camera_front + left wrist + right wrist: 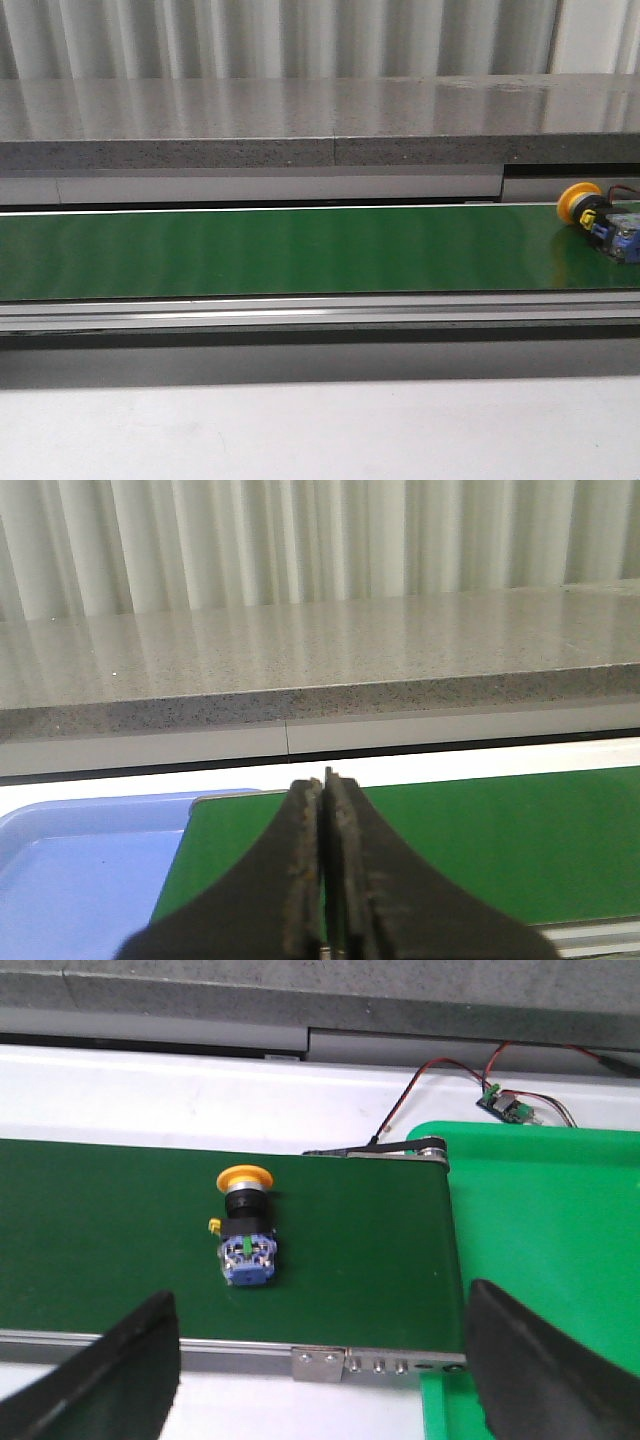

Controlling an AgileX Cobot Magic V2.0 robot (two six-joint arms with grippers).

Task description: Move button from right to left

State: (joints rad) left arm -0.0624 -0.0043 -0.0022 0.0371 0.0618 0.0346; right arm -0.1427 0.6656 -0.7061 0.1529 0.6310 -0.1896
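Note:
The button (600, 220) lies on its side at the far right end of the green belt (280, 250), yellow cap toward the back. In the right wrist view the button (245, 1228) shows its yellow cap, black collar and blue-grey block with a green dot. My right gripper (320, 1370) is open and empty, hovering over the belt's front rail, the button ahead of it and nearer its left finger (120, 1370). My left gripper (325, 880) is shut and empty over the left end of the belt (500, 840). Neither gripper shows in the front view.
A blue tray (80, 870) sits beside the belt's left end. A green tray (545, 1220) sits beside the belt's right end, with red and black wires and a small circuit board (505, 1105) behind it. A grey stone ledge (300, 120) runs behind the conveyor.

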